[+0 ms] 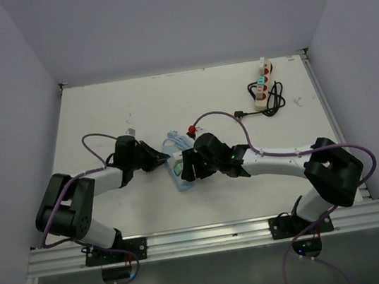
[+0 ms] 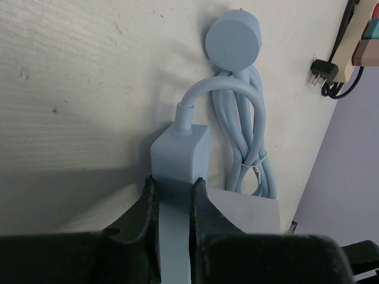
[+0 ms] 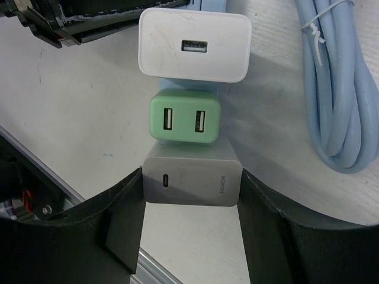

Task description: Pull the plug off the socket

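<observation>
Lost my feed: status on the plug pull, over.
Left fingers clamped on blue power strip. Right fingers open around grey HONOR charger, seated in strip. Green charger alongside, not blocking.

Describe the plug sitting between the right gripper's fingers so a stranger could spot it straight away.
On the white table's middle lies a light blue power strip carrying three chargers in a row. Take the grey charger at the end, between the right gripper's open fingers, next to the mint green charger. It alone has one small oval port and HONOR lettering.
</observation>
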`<state>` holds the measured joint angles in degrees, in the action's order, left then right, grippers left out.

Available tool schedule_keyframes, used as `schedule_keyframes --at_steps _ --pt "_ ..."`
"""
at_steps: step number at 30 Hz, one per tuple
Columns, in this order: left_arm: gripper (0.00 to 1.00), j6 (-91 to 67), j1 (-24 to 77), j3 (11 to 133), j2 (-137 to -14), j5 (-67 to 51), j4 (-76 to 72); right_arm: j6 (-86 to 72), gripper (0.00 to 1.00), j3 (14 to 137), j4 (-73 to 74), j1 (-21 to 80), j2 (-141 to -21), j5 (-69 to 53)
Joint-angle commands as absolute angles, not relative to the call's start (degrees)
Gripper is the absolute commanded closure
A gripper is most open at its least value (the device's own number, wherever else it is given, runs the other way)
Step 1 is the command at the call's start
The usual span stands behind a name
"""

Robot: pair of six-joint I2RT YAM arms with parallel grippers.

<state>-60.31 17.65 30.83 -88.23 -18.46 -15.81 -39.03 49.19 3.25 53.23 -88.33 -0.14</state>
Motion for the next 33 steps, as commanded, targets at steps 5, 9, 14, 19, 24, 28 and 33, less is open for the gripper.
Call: schedule_keyframes --at_steps 5,9,14,19,24,28,33 --pt "1.00 -56.5 18.0 28.8 -81.5 -17.8 -14.2 -37.1 0.18 52.2 12.3 52.9 -85.3 0.2" --pt "1.00 -54.8 18.0 28.7 -77.8 -15.4 -9.7 -36.8 0.01 57.4 16.1 52.5 -85.4 0.4" --pt "1.00 -54.1 18.0 27.8 -74.7 -14.8 -7.8 -37.6 0.01 62.5 16.3 51.9 -88.1 0.2" --pt "1.00 -54.0 18.0 27.2 -74.5 -14.7 -7.6 -39.1 0.01 65.3 14.0 51.5 -92.5 -1.1" --pt "1.00 -54.1 18.0 27.2 -74.8 -14.5 -7.6 -41.0 0.02 66.2 12.4 50.9 -96.6 -2.1" --pt "1.00 -54.2 18.0 27.2 -75.0 -14.4 -7.7 -40.6 0.04 67.2 10.5 50.1 -99.1 -4.1" --pt "1.00 -54.5 18.0 27.0 -74.9 -14.2 -7.8 -40.3 0.12 68.4 9.4 49.8 -100.8 -5.4"
